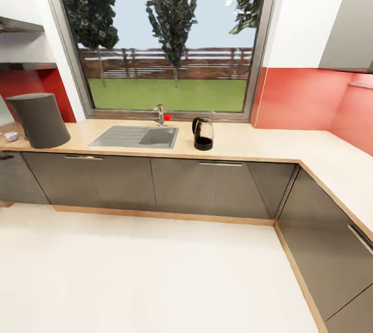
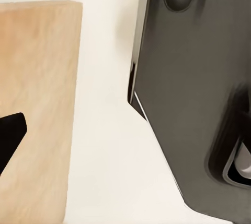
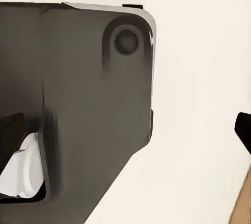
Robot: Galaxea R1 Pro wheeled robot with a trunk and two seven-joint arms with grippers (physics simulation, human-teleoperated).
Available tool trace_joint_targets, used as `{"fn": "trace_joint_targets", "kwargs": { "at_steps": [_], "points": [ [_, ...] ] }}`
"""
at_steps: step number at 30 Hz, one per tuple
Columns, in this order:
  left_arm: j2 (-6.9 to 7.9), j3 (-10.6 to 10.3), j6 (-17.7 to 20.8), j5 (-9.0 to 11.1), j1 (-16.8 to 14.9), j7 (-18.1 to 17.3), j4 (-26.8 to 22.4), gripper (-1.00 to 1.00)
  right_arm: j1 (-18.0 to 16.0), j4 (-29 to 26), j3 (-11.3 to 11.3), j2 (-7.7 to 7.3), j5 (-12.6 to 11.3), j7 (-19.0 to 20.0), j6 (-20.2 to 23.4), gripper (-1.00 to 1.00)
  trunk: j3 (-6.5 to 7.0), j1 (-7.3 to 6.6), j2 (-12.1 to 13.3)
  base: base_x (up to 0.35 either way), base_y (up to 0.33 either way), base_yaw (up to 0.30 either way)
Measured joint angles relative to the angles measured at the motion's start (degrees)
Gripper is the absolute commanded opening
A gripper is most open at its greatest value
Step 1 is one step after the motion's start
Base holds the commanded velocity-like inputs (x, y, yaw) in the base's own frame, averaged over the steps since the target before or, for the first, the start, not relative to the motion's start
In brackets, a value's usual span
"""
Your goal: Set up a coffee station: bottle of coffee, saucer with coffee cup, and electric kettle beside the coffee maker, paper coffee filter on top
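Observation:
In the head view a light wooden countertop point(image 1: 243, 141) runs under a big window. The electric kettle point(image 1: 203, 133), clear with a black base and handle, stands on it just right of the sink point(image 1: 135, 137). At the far left of the counter stands a tall grey rounded appliance point(image 1: 40, 119), apparently the coffee maker. A small pale object point(image 1: 10, 136) lies beside it, too small to identify. One dark fingertip point(image 2: 10, 136) of my left gripper shows in the left wrist view, and both dark fingertips point(image 3: 243, 130) of my right gripper in the right wrist view.
Grey cabinet fronts point(image 1: 207, 188) line the counter, which turns a corner along the right wall point(image 1: 336, 167). White floor point(image 1: 155, 271) lies in front. Both wrist views look down past my dark base point(image 2: 193, 93) onto the floor, with a light wood strip point(image 2: 36, 104) alongside.

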Motion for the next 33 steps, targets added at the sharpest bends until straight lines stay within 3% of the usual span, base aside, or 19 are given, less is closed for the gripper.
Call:
{"fn": "trace_joint_targets", "kwargs": {
  "at_steps": [15, 33],
  "points": [
    [0.0, 0.15, -0.02, 0.53, 0.0, -0.02, -0.02, 1.0, 0.01, 0.01, 0.05, -0.08, 0.0, 0.0, 0.0, 1.0, -0.62, 0.0, 0.0, 0.334, -0.095, 0.245],
    [0.14, 0.15, -0.02, 0.7, 0.0, -0.01, -0.02, 1.0, 0.01, 0.01, 0.08, -0.02, 0.0, 0.0, 0.09, 1.0, -1.35, 0.0, 0.0, 0.338, -0.006, 0.245]
  ]
}}
